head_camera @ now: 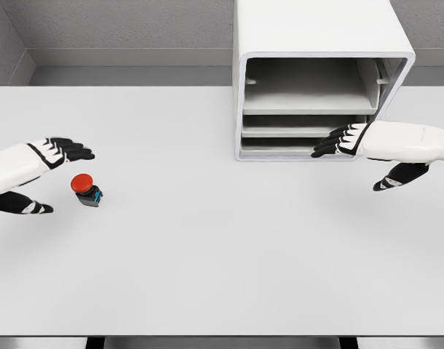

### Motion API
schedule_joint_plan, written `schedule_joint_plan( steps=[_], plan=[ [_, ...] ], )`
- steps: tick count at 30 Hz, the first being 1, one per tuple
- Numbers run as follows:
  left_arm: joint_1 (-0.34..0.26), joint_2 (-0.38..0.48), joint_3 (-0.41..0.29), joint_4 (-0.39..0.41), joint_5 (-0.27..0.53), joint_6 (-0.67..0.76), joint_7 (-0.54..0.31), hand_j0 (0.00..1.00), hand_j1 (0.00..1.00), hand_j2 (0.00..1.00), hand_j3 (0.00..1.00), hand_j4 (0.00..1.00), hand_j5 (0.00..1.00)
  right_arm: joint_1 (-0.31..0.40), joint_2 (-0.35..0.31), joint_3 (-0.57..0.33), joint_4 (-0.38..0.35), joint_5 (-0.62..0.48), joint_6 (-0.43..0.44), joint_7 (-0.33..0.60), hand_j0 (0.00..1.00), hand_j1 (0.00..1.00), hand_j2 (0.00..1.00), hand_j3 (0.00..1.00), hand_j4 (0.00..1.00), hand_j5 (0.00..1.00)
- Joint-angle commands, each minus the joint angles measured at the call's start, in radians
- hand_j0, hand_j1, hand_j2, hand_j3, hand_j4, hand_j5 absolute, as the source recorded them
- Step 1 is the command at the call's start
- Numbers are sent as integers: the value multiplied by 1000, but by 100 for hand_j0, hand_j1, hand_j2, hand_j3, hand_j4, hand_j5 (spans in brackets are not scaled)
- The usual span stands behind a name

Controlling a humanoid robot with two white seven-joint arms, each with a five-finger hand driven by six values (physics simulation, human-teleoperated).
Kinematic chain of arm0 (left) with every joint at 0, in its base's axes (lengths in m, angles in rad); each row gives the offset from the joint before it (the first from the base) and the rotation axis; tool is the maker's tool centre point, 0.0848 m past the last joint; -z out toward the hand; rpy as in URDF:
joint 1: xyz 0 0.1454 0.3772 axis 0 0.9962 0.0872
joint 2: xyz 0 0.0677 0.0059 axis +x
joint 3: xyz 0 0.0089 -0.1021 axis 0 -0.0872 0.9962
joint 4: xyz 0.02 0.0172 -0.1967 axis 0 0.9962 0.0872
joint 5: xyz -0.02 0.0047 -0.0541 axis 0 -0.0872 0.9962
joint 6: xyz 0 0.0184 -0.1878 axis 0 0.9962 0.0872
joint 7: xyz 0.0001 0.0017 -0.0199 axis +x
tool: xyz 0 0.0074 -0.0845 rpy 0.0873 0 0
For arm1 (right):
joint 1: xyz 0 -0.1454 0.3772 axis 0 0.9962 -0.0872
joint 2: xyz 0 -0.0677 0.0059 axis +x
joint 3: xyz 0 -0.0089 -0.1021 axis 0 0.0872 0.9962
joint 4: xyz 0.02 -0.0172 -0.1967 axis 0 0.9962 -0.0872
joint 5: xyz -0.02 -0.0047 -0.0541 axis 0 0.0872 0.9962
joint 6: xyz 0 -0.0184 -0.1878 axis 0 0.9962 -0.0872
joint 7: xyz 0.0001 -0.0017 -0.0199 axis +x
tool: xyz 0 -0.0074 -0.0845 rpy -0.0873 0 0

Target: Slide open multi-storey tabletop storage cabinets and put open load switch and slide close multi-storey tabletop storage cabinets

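Observation:
A white multi-storey cabinet (320, 69) stands at the table's back, right of centre, its front showing three shelf-like levels. My right hand (360, 156) hovers at the cabinet's lower right front, fingers spread and reaching toward the bottom level, thumb hanging below; it holds nothing. The load switch (85, 189), a small dark body with a red round button, sits on the table at the left. My left hand (51, 171) is just left of the switch, fingers extended above it and thumb low, apart from it and open.
The white table (222, 262) spreads wide in front of me, with its front edge at the bottom of the view. A grey wall runs behind the cabinet.

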Motion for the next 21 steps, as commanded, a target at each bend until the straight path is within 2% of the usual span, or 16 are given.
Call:
schedule_joint_plan(
  steps=[1, 6, 7, 8, 9, 10, 14, 17, 19, 21],
  plan=[
    [0, -3, -24, -1, -47, 2, -29, 100, 100, 100, 100, 100, 100, 2, -3, -1, 0, -7, 3, -2, 100, 100, 100, 100, 100, 100],
    [-49, -16, -28, 2, -53, 2, -31, 100, 100, 100, 100, 100, 100, -2, 0, 1, 1, -5, 3, 1, 100, 100, 100, 100, 100, 100],
    [-51, -29, -30, 6, -65, 2, -31, 100, 100, 100, 100, 100, 100, -2, 4, 1, 4, -8, 3, -6, 100, 100, 100, 100, 100, 100],
    [-51, -46, -30, 5, -122, 2, -29, 100, 100, 100, 100, 100, 100, -5, 4, -1, 11, -11, 3, -43, 100, 100, 100, 100, 100, 100],
    [-51, -53, -33, 5, -136, 2, -32, 100, 100, 100, 100, 100, 100, -5, 7, 1, 11, -11, 3, -62, 100, 100, 100, 100, 100, 100],
    [-64, -49, -64, 5, -139, 2, -35, 100, 100, 100, 100, 100, 100, -8, 7, -1, 9, -11, 3, -65, 100, 100, 100, 100, 100, 100],
    [-80, -42, -71, 10, -142, 2, -121, 100, 100, 100, 100, 100, 100, -15, 9, 1, -2, -11, 3, -63, 100, 100, 100, 100, 100, 100],
    [-130, -42, -71, 75, -148, 2, -125, 100, 100, 100, 100, 100, 100, -37, 10, 1, -25, -13, 3, -65, 100, 100, 100, 100, 100, 100],
    [-150, -49, -74, 88, -151, 2, -125, 100, 100, 100, 100, 100, 100, -49, 29, 1, -25, -13, 3, -65, 100, 100, 100, 100, 100, 100],
    [-173, -56, -134, 88, -175, 2, -125, 100, 100, 100, 100, 100, 100, -60, 43, 2, -25, -13, 3, -63, 100, 100, 100, 100, 100, 100]
  ],
)
